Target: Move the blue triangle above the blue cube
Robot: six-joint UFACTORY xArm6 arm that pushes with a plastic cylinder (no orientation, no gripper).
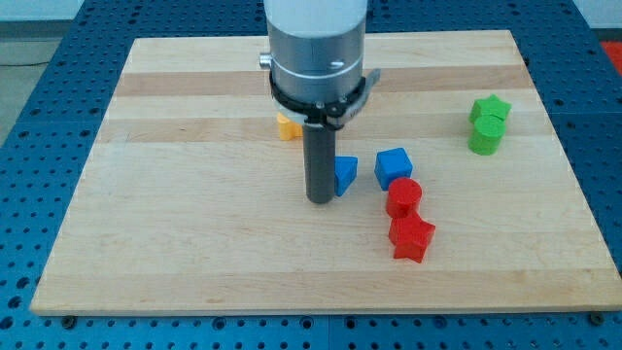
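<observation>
Our rig carries no claw, so there is no released or clenched state to give; we work w/ my tip only. Blue triangle sits mid-tabletop, touching the tip's right side. Blue cube lies just beyond it, toward the right edge. Judgement: the tip must approach the triangle from the near-edge side, then push toward the far edge.
</observation>
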